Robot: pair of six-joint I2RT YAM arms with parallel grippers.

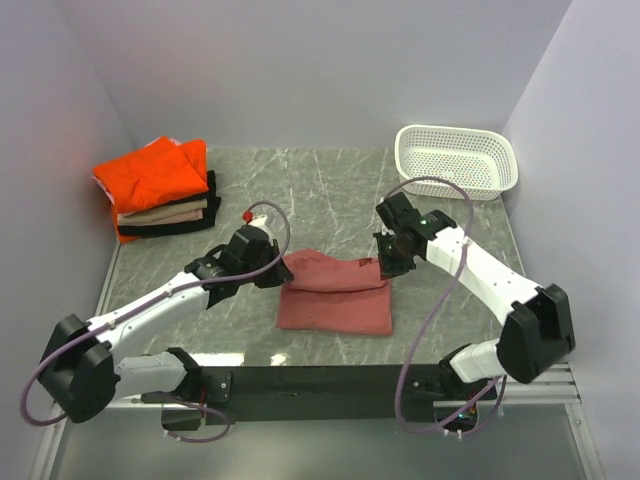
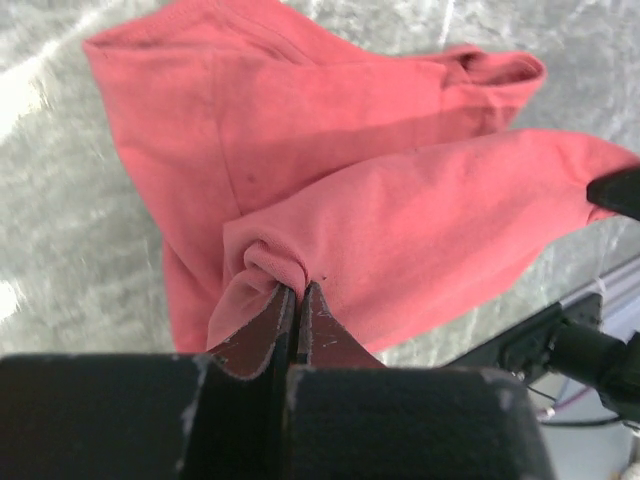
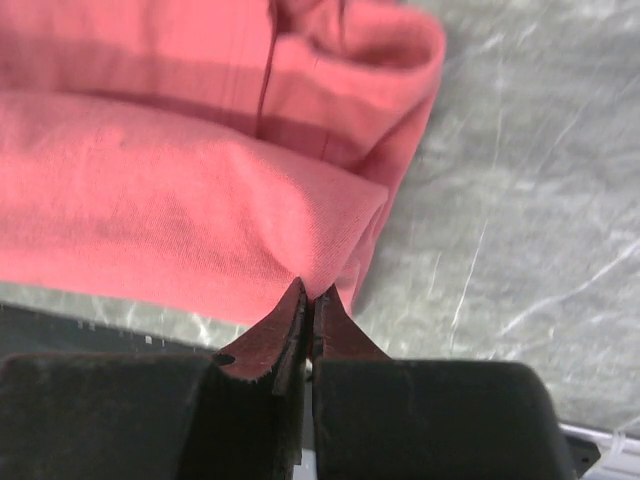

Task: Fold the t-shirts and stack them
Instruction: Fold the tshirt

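Observation:
A dusty-red t-shirt (image 1: 333,296) lies partly folded on the marble table, near the front middle. My left gripper (image 1: 278,270) is shut on its far-left corner; the left wrist view shows the cloth (image 2: 400,210) pinched between the fingertips. My right gripper (image 1: 386,266) is shut on its far-right corner; the right wrist view shows the cloth (image 3: 180,180) bunched at the fingertips. Both corners are lifted a little, the rest rests on the table. A stack of folded shirts sits at the far left: bright orange (image 1: 150,175) on top, then beige (image 1: 165,212) and black (image 1: 190,226).
A white perforated basket (image 1: 457,160) stands at the far right corner. Grey walls close in the table on three sides. A black bar (image 1: 330,385) runs along the near edge between the arm bases.

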